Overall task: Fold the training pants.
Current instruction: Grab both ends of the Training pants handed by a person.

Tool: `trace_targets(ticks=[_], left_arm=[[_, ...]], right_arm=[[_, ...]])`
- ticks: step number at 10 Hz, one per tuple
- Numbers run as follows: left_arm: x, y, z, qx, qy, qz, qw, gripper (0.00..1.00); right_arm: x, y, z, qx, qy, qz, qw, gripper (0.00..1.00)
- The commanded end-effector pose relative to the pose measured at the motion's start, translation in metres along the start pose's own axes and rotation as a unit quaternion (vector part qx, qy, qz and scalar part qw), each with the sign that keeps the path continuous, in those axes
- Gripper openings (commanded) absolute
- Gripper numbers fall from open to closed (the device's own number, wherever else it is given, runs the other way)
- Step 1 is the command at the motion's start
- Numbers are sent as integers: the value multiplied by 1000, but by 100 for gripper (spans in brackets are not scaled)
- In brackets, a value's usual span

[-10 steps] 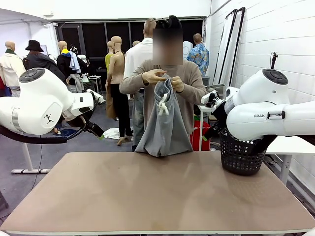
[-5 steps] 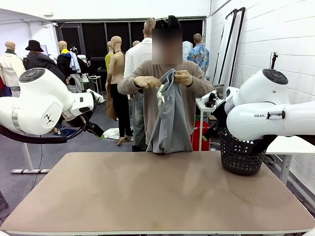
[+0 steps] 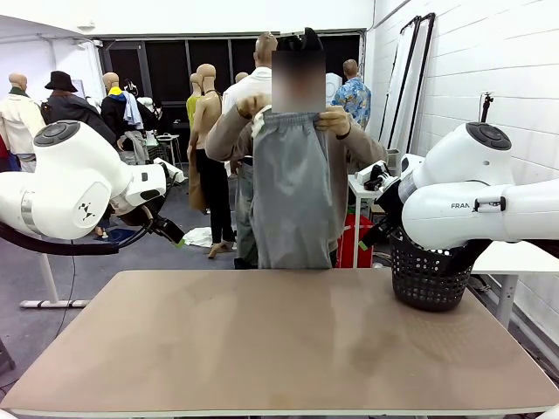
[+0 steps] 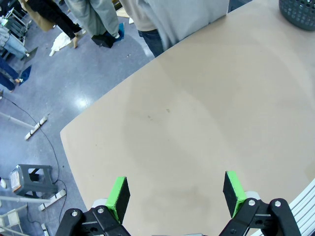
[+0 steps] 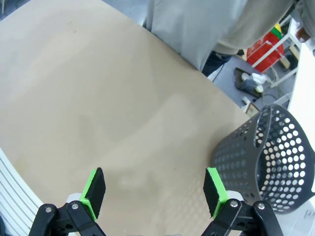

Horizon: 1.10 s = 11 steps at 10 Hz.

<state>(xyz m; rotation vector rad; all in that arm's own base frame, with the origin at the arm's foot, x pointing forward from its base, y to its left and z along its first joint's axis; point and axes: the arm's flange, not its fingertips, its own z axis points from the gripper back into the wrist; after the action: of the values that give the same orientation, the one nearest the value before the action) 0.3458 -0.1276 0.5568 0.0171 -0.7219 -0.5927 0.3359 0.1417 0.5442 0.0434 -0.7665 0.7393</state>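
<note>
Desk: brown top, under both pincers.
Training pants: held up by the waistband in the person's hands, hanging at the desk's far edge, well beyond both pincers.
Basket: black, near the right pincer.
Left pincer: spread wide, holding nothing.
Right pincer: spread wide, holding nothing.

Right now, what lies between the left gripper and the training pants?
Only bare tabletop, as the left wrist view shows: nothing lies between the open left gripper and the training pants, which the person holds up at the far edge.
</note>
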Motion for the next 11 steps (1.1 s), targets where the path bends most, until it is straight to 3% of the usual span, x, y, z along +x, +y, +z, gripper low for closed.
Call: trace_targets(ticks=[1,11], left_arm=[[0,0,0,0,0,0,1000,100],[0,0,0,0,0,0,1000,100]], right_arm=[[0,0,0,0,0,0,1000,100],[0,0,0,0,0,0,1000,100]])
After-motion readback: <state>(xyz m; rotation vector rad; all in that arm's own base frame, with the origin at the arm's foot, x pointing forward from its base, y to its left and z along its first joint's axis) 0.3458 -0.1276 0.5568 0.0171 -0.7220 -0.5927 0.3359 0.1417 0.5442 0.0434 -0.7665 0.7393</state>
